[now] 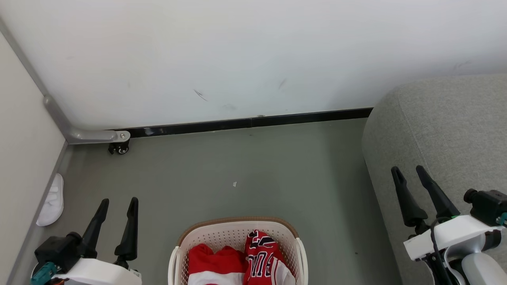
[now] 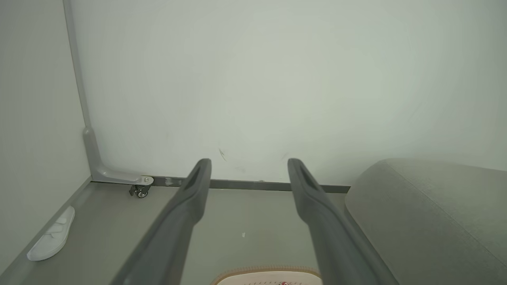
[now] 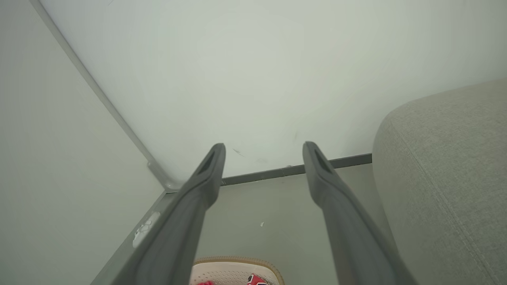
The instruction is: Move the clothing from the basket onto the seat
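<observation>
2 garments: both red, both bunched up inside the basket (image 1: 237, 226), side by side and touching.
Jersey (image 1: 264, 256): on the right side of the basket in the head view, crumpled into a hump. Red fabric with chunky black letters edged in white, folded so I can't read the whole word. There's a bit of white at its lower end.
Shorts (image 1: 216, 259): on the left side of the basket, plainer red, with a broad white stripe across the part nearest the bottom of the head view. The rest is cut off by the edge.
Basket: cream-white plastic full of little holes, with a brown rim, rounded corners and white side handles. It sits on the grey floor (image 1: 257, 166) between the 2 arms, with only its far half in the head view.
Seat (image 1: 443, 130): big grey fabric cushion with a rounded edge, to the robot's right of the basket, with a strip of floor between them. Its stitched seam shows in the right wrist view.
Left gripper (image 1: 119, 200): fingers spread wide, holding nothing, hovering over the floor left of the basket.
Right gripper (image 1: 406, 169): also spread wide and empty, up over the edge of the seat.
Slipper (image 1: 53, 202): white, on the floor at the far left, well apart from the basket.
</observation>
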Available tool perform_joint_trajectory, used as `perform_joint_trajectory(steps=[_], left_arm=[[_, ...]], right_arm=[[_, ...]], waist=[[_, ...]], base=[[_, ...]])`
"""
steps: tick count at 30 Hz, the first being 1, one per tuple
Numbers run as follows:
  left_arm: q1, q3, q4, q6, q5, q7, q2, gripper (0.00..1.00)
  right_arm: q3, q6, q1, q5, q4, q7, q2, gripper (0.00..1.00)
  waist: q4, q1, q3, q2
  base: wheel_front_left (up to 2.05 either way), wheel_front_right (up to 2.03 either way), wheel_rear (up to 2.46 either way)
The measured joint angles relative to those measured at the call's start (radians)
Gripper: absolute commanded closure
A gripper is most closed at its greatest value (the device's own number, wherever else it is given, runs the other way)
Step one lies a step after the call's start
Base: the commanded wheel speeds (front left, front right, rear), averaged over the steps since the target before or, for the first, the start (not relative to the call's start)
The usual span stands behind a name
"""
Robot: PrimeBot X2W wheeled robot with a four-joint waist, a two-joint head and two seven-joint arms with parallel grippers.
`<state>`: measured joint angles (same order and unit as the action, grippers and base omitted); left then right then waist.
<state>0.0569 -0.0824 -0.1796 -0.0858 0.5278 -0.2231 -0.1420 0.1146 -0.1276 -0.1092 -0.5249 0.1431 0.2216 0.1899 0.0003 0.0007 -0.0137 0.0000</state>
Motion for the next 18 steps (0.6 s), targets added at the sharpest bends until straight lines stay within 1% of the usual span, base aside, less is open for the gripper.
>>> perform_joint_trajectory(steps=[6, 9, 18], left_arm=[[0.003, -0.016, 0.003, 0.000, -0.106, -0.024, 0.001, 0.00], [0.003, -0.020, 0.002, 0.004, -0.143, -0.026, 0.002, 0.00], [0.003, -0.010, -0.017, 0.010, -0.153, -0.026, 0.015, 0.00]], right_arm=[[-0.004, 0.000, 0.000, 0.111, 0.003, 0.024, -0.002, 0.00], [-0.007, 0.000, 0.001, 0.145, 0.009, 0.026, -0.007, 0.00], [-0.030, 0.000, 0.003, 0.181, 0.052, 0.026, -0.030, 0.00]], waist=[[0.000, 0.0000, -0.002, 0.0000], [0.001, 0.0000, -0.002, 0.0000], [0.001, -0.0001, -0.001, 0.0000]], base=[[0.00, 0.00, 0.00], [0.00, 0.00, 0.00], [0.00, 0.00, 0.00]])
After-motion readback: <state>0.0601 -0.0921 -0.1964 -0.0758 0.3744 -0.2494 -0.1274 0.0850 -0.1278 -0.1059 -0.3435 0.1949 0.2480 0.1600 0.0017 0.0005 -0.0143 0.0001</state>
